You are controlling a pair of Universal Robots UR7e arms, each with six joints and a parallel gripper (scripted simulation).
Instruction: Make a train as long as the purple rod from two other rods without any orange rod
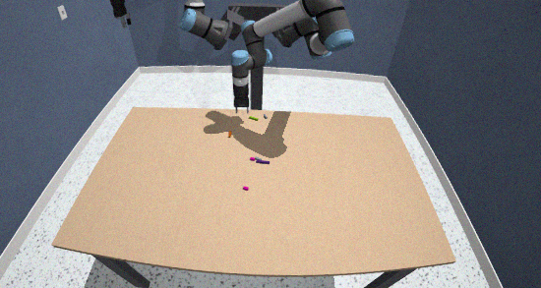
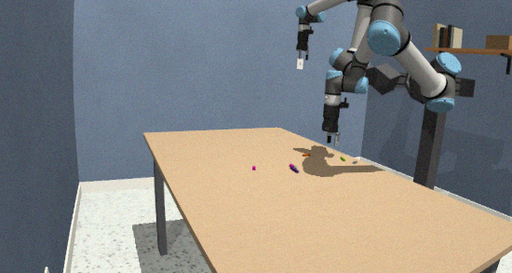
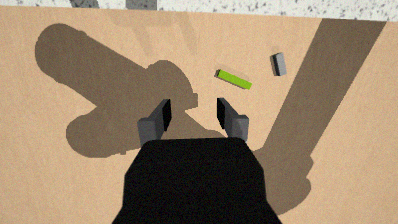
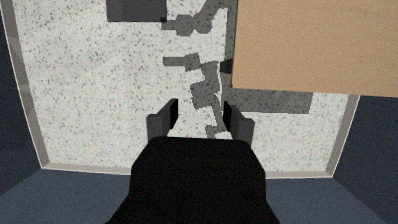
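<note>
Landmark: one purple rod (image 1: pixel 263 162) (image 2: pixel 294 169), which lay flat on the table (image 1: pixel 344 204) (image 2: pixel 326 194) (image 3: pixel 30 190) (image 4: pixel 320 45).

Close by the purple rod: one small greyish rod (image 1: pixel 258 158), set along its side, contact too small to tell; and one magenta rod (image 1: pixel 252 158) (image 2: pixel 291 165), just beyond its end on the top view's left.

Farther out: a second magenta rod (image 1: pixel 245 188) (image 2: pixel 253 168), well apart from the purple rod, on the side away from the robot's stand (image 1: pixel 257 88) (image 2: pixel 428 147).

On the stand side of the purple rod: one orange rod (image 1: pixel 229 135) (image 2: pixel 306 155), one lime rod (image 1: pixel 253 118) (image 2: pixel 343 158) (image 3: pixel 234 79), and one grey rod (image 1: pixel 266 116) (image 2: pixel 355 162) (image 3: pixel 278 64), the last two near each other, not touching.

Left gripper (image 1: pixel 241 111) (image 2: pixel 333 143) (image 3: pixel 194 100): fingers wide apart, nothing between them; raised on the purple rod's stand side.

Right gripper (image 1: pixel 126 24) (image 2: pixel 303 56) (image 4: pixel 201 101): fingers wide, nothing held; high and well apart from the purple rod.
</note>
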